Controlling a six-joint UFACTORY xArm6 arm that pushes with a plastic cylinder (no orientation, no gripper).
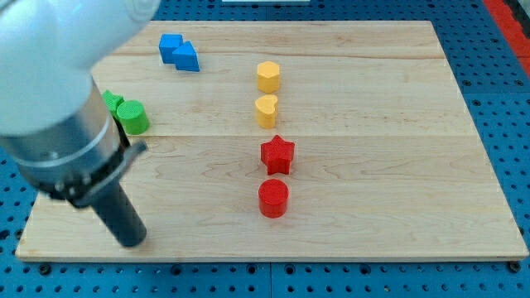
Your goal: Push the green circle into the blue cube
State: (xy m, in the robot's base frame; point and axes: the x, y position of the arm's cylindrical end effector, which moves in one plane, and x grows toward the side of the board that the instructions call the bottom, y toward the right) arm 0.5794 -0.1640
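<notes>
My tip (132,240) is sitting near the counter's (373,165) bottom-left edge, well below the green circle (132,117); end effector is a bare rod, gripping nothing. Green circle is lying at the view's left, with the blue cube (187,57) sitting apart, up-right of it

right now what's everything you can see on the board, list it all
blue blocks: two, blue, touching, top left of the board; shapes unclear
green circle: one, green, left side
green block: one, green, just up-left of the circle, partly hidden by my arm; shape unclear
yellow hexagon: one, yellow, upper centre
yellow heart: one, yellow, just below the hexagon
red star: one, red, centre
red circle: one, red, below the star
wooden board: one, light wood, on a blue pegboard
my tip: one, dark rod, bottom left, below the green circle, clear of it
</notes>
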